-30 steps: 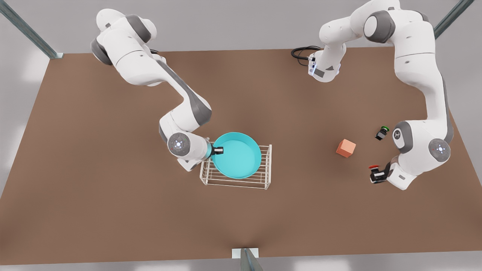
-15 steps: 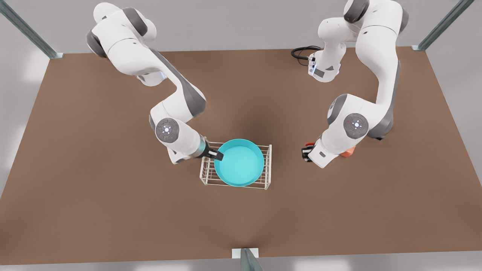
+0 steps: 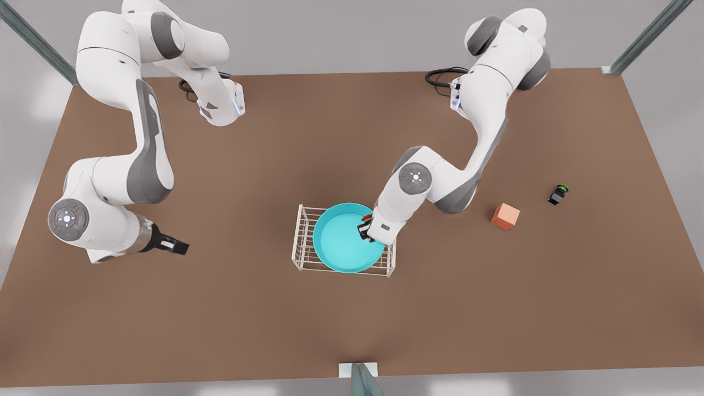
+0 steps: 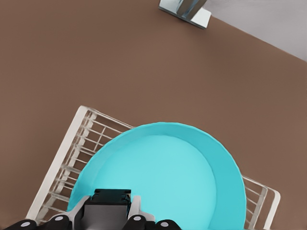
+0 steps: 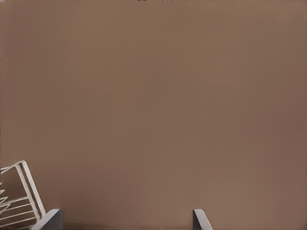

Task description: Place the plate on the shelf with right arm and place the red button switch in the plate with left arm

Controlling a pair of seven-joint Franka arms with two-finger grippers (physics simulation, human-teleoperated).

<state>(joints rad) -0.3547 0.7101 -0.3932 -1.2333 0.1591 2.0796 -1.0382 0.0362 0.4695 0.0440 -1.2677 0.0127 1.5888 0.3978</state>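
Your plate [image 3: 345, 242] sits on the shelf [image 3: 301, 242], nothing resting in it. Over its rim, the left gripper [image 3: 365, 226] is clamped on the red button switch [image 3: 367, 219] (black body between the fingers). Your right gripper [image 3: 179, 246], fingers apart, waits well off over the table [image 3: 231, 308].

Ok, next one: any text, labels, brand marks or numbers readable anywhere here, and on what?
None.
The plate, the shelf, the orange cube and the table are plain.
The arm joint caps bear small coloured dots, not characters.
The red button switch in the left gripper and the green-capped switch show no lettering.
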